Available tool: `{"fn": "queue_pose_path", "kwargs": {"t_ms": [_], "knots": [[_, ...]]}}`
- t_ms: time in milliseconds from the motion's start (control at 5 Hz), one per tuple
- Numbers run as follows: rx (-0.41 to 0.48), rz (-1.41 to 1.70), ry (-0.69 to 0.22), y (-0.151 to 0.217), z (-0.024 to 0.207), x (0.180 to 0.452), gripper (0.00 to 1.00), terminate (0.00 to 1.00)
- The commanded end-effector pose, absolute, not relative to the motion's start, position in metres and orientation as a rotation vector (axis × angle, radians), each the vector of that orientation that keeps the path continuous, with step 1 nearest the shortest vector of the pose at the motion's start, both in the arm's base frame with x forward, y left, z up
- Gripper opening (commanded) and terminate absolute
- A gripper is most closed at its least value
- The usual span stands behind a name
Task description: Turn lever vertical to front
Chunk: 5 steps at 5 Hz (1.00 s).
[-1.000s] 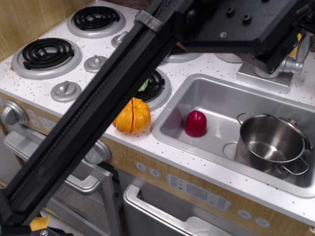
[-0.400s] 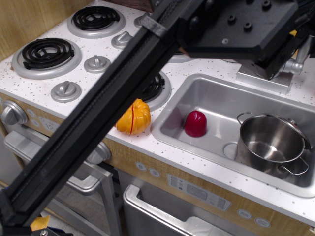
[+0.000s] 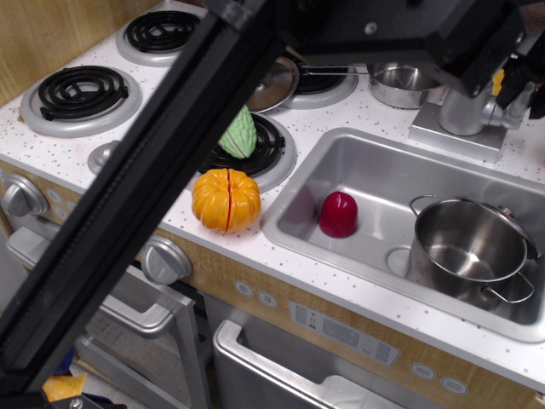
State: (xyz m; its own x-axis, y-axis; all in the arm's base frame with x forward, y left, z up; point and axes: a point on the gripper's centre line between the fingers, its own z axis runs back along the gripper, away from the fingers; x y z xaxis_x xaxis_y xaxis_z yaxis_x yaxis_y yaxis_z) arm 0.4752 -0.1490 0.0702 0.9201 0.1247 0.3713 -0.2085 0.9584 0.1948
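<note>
The shiny tap column (image 3: pixel 464 109) stands on its square base (image 3: pixel 450 135) behind the sink at the top right. The lever (image 3: pixel 511 116) shows only as a short grey stub on the column's right side, partly covered by my gripper. My gripper (image 3: pixel 528 94) is at the frame's right edge, right at the lever, with black fingers (image 3: pixel 519 78) around or against it. I cannot tell whether the jaws are closed on it. The black arm runs diagonally from the bottom left to the top right and hides the top of the tap.
The sink (image 3: pixel 383 170) holds a red toy (image 3: pixel 338 213) and a steel pot (image 3: pixel 468 249). An orange pumpkin (image 3: pixel 226 200) and a green vegetable (image 3: pixel 238 136) lie by the front burner. A small pot (image 3: pixel 400 83) and a lid (image 3: pixel 272 85) sit at the back.
The arm has swung to the left, uncovering the green vegetable, lid and back pot. The gripper has moved right, over the lever, which showed more plainly before.
</note>
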Motion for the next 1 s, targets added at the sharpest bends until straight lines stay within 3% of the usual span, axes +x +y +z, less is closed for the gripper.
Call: {"fn": "queue_pose_path", "kwargs": {"t_ms": [0, 600, 800], "knots": [[0.172, 0.204, -0.401, -0.149, 0.103, 0.464, 0.00, 0.00], [0.127, 0.204, -0.398, -0.149, 0.079, 0.458, 0.00, 0.00], [0.132, 0.173, -0.399, -0.147, 0.072, 0.458, 0.00, 1.00]]}}
